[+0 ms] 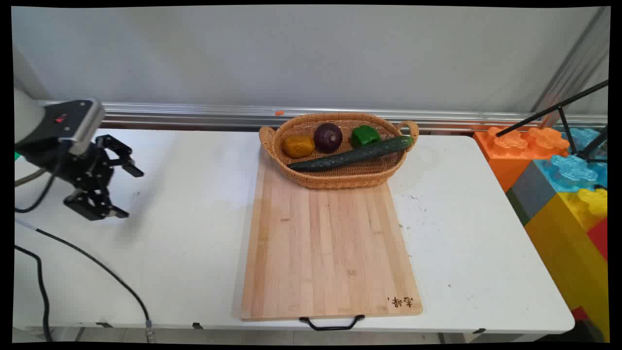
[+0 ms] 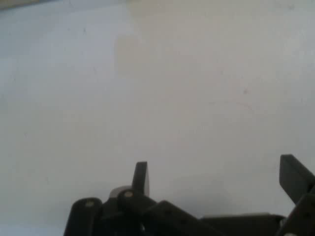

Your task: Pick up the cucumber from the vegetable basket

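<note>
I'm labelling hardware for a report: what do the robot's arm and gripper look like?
The gripper is black, with an open metal linkage and two flat-tipped fingers. Behind it sits a silver-grey wrist block with a small red mark. Black cables trail from the arm across the table.

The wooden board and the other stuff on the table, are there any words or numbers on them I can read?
Dark mark burnt into the near right corner of the pale wooden cutting board: some characters, too small to read.
Woven wicker basket, the vegetables in it, black claw: no writing shows.
Nothing else can be read.
</note>
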Robot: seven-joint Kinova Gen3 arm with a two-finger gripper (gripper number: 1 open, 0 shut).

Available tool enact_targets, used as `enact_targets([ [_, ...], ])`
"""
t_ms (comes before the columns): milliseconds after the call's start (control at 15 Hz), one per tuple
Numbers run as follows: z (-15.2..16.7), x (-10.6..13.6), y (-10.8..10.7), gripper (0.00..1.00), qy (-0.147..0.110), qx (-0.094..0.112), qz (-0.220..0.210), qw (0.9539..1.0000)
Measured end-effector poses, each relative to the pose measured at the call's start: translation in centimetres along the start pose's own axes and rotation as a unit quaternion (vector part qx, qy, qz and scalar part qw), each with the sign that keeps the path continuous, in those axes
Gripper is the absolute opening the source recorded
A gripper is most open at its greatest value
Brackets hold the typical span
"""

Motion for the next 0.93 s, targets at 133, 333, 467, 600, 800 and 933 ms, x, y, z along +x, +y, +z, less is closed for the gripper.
enact_targets([
  [133, 0.8, 0.6, -0.4, 1.00, 0.007, -0.003, -0.003, 1.0000],
  [333, 1.9, 1.9, -1.1, 1.00, 0.021, -0.010, -0.010, 0.9997],
  [467, 2.6, 3.1, -1.6, 1.00, 0.032, -0.015, -0.017, 0.9992],
  [600, 3.0, 3.9, -1.9, 1.00, 0.040, -0.018, -0.024, 0.9987],
  [800, 3.7, 5.6, -2.6, 1.00, 0.058, -0.019, -0.038, 0.9974],
  [933, 4.1, 7.0, -3.2, 1.00, 0.073, -0.013, -0.050, 0.9959],
])
